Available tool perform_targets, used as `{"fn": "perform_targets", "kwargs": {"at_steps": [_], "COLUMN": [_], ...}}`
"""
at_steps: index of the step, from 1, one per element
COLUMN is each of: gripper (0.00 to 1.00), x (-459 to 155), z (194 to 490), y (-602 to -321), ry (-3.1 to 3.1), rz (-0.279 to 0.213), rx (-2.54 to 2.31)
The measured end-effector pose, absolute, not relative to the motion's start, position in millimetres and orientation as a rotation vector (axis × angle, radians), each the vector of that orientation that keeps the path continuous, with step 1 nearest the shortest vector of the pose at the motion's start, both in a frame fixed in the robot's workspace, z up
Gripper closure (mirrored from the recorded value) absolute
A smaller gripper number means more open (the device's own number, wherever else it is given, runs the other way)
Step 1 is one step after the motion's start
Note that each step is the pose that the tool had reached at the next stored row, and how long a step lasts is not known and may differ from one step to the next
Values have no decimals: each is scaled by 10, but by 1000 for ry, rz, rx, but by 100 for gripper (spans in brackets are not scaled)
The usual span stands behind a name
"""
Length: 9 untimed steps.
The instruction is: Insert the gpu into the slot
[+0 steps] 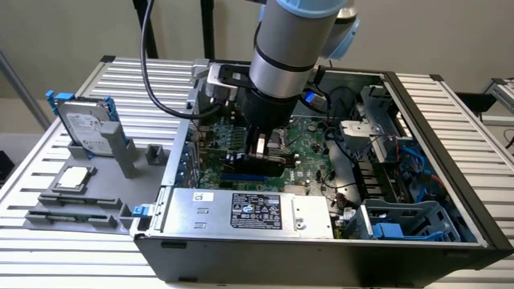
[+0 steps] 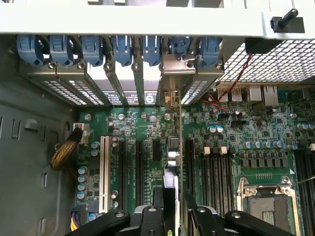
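My gripper (image 1: pixel 263 158) reaches down into the open computer case and is shut on the gpu (image 1: pixel 259 164), a flat black card standing on edge over the green motherboard (image 1: pixel 309 138). In the wrist view my gripper (image 2: pixel 172 212) clamps the gpu (image 2: pixel 171 164) from both sides. The card is seen edge-on there, and its silver bracket (image 2: pixel 177 71) reaches the row of rear openings. The slot (image 1: pixel 239 179) shows as a bright-blue strip just below the card in the exterior view. I cannot tell whether the card's edge touches it.
A silver labelled box (image 1: pixel 249 211) fills the case's near side. Black memory slots (image 2: pixel 216 167), a silver processor socket (image 2: pixel 266 201) and a white slot (image 2: pixel 104 172) flank the card. Blue clips (image 2: pixel 113 49) line the rear wall. A hard drive (image 1: pixel 84 126) stands outside the case.
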State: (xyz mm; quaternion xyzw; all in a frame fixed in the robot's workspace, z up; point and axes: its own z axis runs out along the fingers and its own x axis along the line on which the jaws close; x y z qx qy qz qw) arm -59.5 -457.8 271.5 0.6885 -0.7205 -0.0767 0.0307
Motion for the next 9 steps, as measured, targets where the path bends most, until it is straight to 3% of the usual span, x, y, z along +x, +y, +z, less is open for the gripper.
{"fn": "perform_targets", "kwargs": {"at_steps": [9], "gripper": [74], "x": [-595], "z": [2680], "y": [-4575], "ry": [-2218], "rz": [-239], "rx": [2119]}}
